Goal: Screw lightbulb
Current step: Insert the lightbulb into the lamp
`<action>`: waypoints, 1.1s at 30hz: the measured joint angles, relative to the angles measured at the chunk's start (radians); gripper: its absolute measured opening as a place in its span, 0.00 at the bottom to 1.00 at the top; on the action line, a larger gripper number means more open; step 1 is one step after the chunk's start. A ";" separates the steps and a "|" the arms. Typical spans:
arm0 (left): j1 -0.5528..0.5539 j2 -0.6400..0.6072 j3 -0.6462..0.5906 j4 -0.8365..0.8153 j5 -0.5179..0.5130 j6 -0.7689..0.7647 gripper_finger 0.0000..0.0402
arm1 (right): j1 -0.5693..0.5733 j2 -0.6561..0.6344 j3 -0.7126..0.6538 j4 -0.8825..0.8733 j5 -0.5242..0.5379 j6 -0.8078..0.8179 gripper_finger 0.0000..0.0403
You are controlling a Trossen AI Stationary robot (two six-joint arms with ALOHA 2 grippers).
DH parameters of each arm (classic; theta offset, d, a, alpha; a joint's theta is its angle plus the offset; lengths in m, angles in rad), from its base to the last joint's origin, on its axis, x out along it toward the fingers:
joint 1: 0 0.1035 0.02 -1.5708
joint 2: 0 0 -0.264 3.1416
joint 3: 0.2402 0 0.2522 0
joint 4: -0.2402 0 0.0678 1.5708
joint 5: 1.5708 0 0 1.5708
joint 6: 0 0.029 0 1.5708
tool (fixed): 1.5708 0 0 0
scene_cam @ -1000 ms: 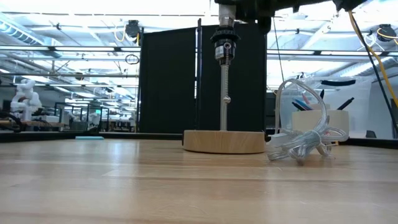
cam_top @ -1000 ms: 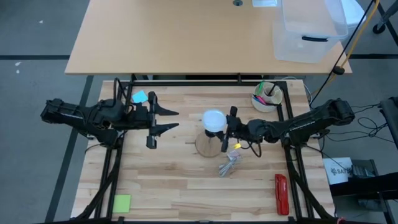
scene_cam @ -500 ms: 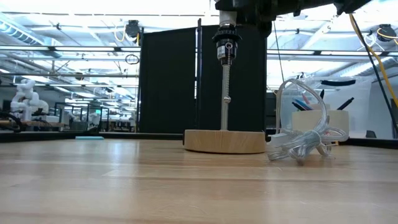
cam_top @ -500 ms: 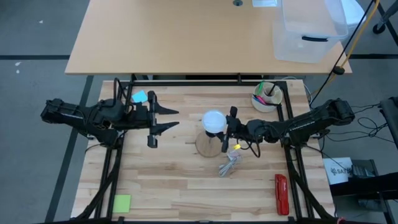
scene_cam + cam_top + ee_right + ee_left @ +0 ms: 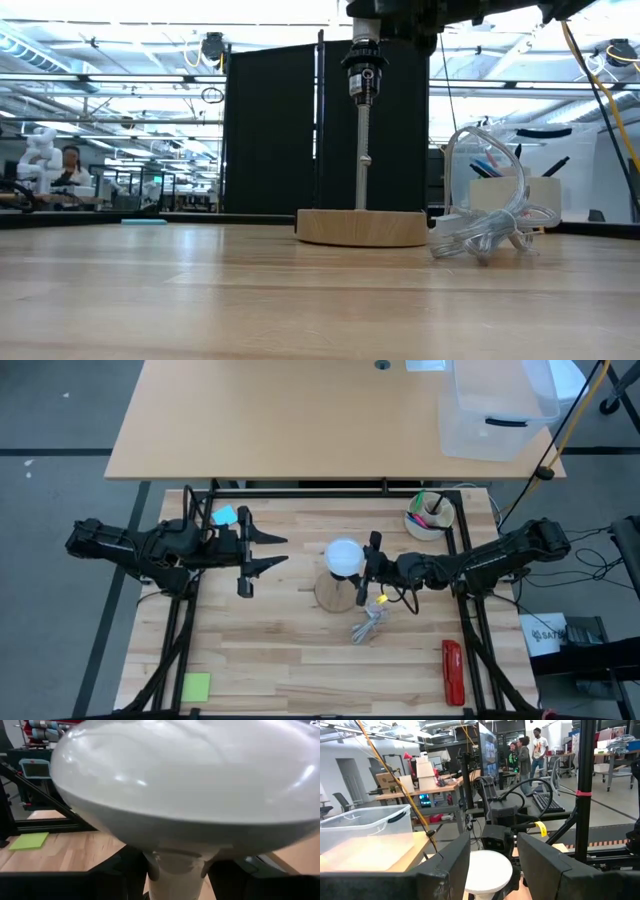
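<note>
We see the right gripper point(image 5: 366, 568) with its jaws clamped on the lightbulb point(image 5: 344, 555) above the round wooden base point(image 5: 335, 593) (left gripper point(image 5: 268, 552) waits nearby, jaws apart).

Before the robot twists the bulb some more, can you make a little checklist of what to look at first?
1. Lightbulb sits over the wooden base: ok.
2. Right gripper fingers on both sides of the bulb's neck: ok.
3. Firm grip on the neck: cannot tell.
4. Bulb screwed fully into the socket: cannot tell.
5. Left gripper open and away from the bulb: ok.
6. Cable bundle lies beside the base, not under the gripper: ok.
</note>
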 joint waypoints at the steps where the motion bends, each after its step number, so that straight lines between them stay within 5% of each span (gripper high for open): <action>1: 0.000 0.000 0.000 0.000 0.000 0.000 0.42 | 0.000 0.000 0.000 -0.002 0.000 -0.007 0.44; 11: 0.000 0.041 -0.003 -0.089 -0.023 -0.036 0.42 | 0.000 0.002 -0.003 -0.028 0.002 -0.014 0.45; 33: 0.000 0.066 -0.362 0.356 -0.055 -0.096 0.42 | 0.000 0.002 -0.002 -0.018 -0.051 -0.044 0.44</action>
